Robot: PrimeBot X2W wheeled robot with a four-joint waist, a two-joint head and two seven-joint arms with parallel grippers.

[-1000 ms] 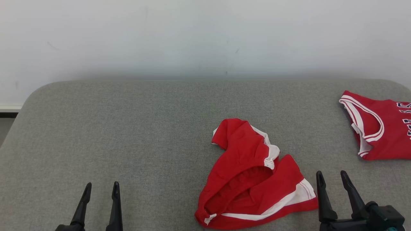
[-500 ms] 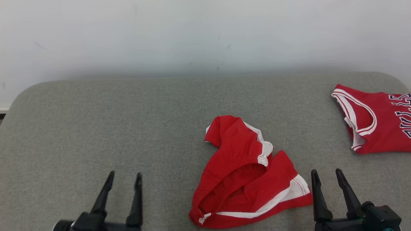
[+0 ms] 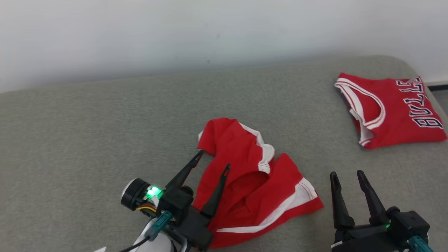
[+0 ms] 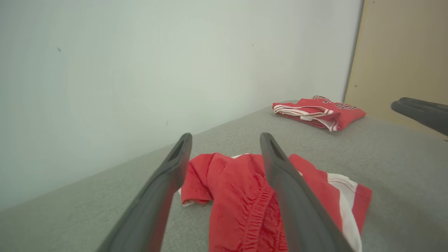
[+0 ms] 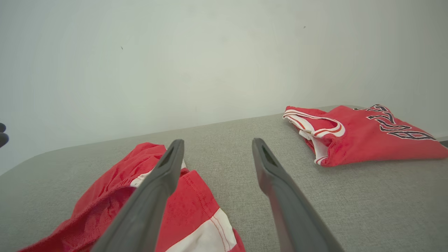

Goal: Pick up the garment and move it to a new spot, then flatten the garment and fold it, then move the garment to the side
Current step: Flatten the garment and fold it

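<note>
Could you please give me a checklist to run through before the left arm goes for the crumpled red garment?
1. Left gripper open: ok, jaws stand wide apart.
2. Left gripper over the red garment: ok, it reaches over the garment's left edge in the head view.
3. Left gripper touching cloth: cannot tell.
4. Right gripper open and empty: ok, beside the garment's right hem.
5. Folded jersey apart from the garment: ok, it lies at the far right of the grey cushion.
6. Garment flat: not ok, crumpled with the waistband gaping.
</note>
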